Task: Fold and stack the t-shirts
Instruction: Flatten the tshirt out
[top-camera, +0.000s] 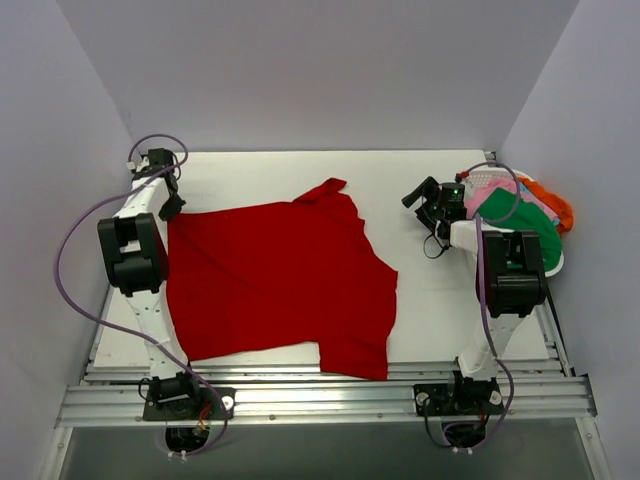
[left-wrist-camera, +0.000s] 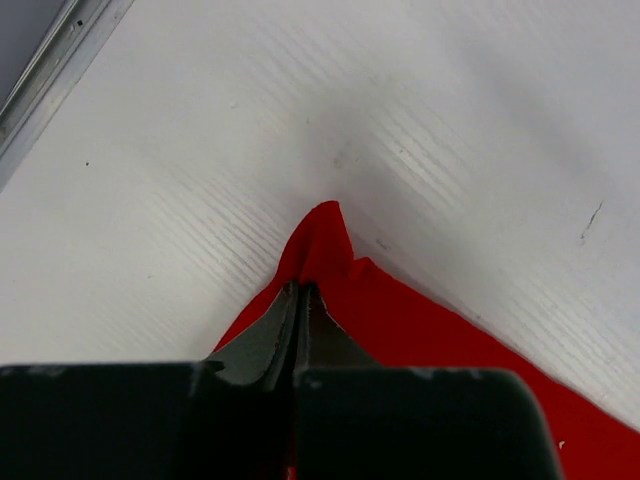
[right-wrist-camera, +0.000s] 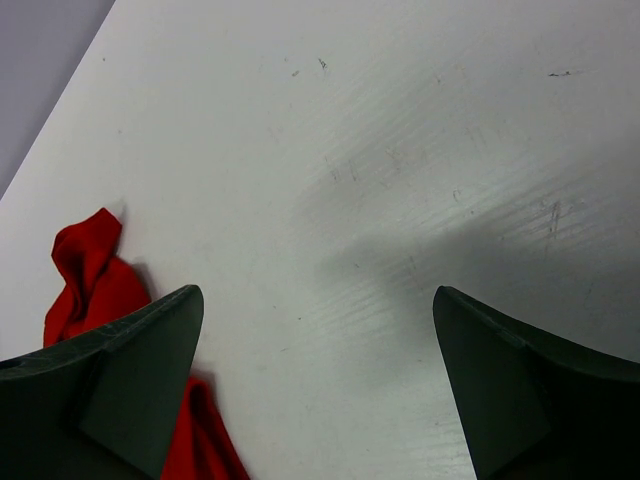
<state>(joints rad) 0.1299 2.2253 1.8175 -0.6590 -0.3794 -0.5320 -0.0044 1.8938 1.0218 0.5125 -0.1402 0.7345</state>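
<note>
Red t-shirt (top-camera: 280, 285) spread nearly flat on the white table (top-camera: 420, 320), covering its left and middle part. The shirt's left edge runs close along the left edge of the table. Its near-right corner reaches the near edge by the aluminium rail (top-camera: 330, 398). A crumpled sleeve point (right-wrist-camera: 90, 270) rises at the far side.

Left gripper (left-wrist-camera: 302, 292) at the far-left corner of the shirt, jaws clenched on a small peak of red cloth. The pinched corner lies over bare table, with open white surface beyond it on the far and left sides.

Right gripper (right-wrist-camera: 318, 300) held over bare table to the right of the shirt, jaws spread wide and grasping nothing. Its left finger (right-wrist-camera: 130, 370) hangs just beside the red sleeve point.

White basket (top-camera: 483, 176) at the far-right edge of the table, holding a green t-shirt (top-camera: 520, 215), a pink t-shirt (top-camera: 490, 190) and an orange t-shirt (top-camera: 555, 205) heaped together. Bare table lies in a strip along the far side and in a band between the red shirt and the right arm.
</note>
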